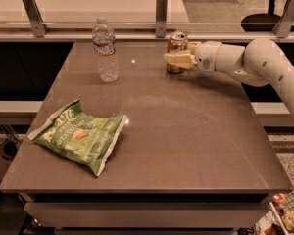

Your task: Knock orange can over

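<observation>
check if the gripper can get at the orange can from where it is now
Probably yes. The gripper is right at the orange can, overlapping its lower half in this view, with nothing between them. The can stands upright near the table's far edge; the water bottle and chip bag are well apart.

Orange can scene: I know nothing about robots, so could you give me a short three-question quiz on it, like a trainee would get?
1. True or false: the orange can lies on its side.
2. What lies nearest the table's front left corner? A) green snack bag B) a mug C) a plate
3. Fill in: the hand is at the table's far side, close in front of the ____.

Key: 1 false, it stands upright; 2 A; 3 orange can.
</observation>
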Robot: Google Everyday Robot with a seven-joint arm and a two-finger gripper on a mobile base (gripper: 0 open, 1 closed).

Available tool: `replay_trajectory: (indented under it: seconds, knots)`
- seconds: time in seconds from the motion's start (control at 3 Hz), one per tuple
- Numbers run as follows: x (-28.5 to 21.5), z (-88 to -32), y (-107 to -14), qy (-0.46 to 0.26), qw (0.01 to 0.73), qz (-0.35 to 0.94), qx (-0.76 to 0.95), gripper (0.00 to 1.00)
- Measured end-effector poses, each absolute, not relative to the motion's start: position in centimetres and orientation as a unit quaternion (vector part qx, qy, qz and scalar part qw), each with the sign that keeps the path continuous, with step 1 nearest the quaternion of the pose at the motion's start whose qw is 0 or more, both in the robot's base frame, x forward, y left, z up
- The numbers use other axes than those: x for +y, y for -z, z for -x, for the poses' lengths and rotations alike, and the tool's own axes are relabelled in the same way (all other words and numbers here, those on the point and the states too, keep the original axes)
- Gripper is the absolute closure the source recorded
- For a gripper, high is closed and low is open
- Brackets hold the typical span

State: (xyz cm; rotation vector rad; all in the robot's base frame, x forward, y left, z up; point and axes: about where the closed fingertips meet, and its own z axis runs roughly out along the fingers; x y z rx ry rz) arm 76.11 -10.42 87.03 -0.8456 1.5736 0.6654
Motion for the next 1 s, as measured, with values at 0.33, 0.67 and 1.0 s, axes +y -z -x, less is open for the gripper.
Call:
replay_trajectory:
  seconds: [0.33, 0.67, 1.0]
  knots:
    - [-10.14, -76.12, -86.99, -0.286, 0.578, 0.363, 0.672, 0.96]
    - [-9.94, -76.13, -86.96, -0.287, 0.578, 0.363, 0.672, 1.0]
    - [-9.87, -76.02, -87.14, -0.282, 0.576, 0.364, 0.676, 1.0]
